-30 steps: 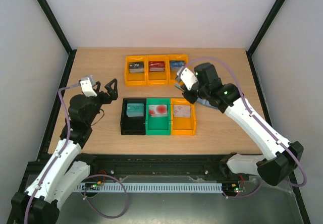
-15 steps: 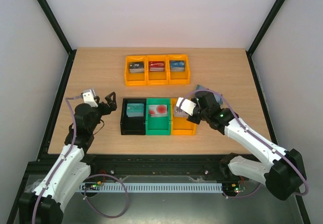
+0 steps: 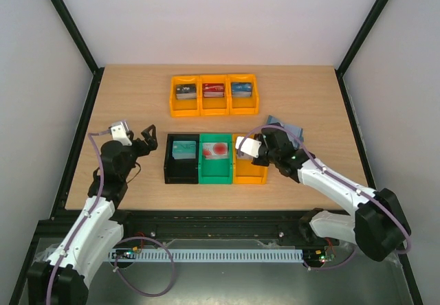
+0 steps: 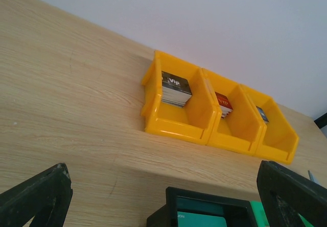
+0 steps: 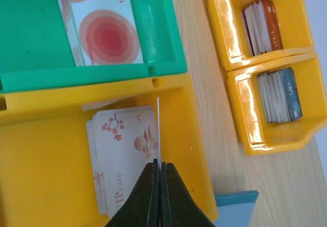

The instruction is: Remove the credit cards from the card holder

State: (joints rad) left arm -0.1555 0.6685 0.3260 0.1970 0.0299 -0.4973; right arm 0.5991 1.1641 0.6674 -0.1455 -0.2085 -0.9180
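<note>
My right gripper (image 5: 159,166) is shut on a credit card (image 5: 159,130), seen edge-on as a thin white line. It holds the card upright over the front orange bin (image 5: 46,186), just above a stack of white VIP cards with blossom print (image 5: 120,155). In the top view the right gripper (image 3: 242,151) hangs over that bin (image 3: 250,178). The slate-blue card holder (image 3: 285,128) lies on the table behind the right arm; its corner shows in the right wrist view (image 5: 237,206). My left gripper (image 3: 148,140) is open and empty, left of the black bin.
A black bin (image 3: 180,178) with a teal card and a green bin (image 3: 215,179) with a red-circle card stand beside the orange one. A row of three orange bins (image 3: 213,111) holding card stacks stands further back, also in the left wrist view (image 4: 173,127).
My right gripper has come down almost straight over the front orange bin with the card. My left arm has drawn back and lowered slightly.
</note>
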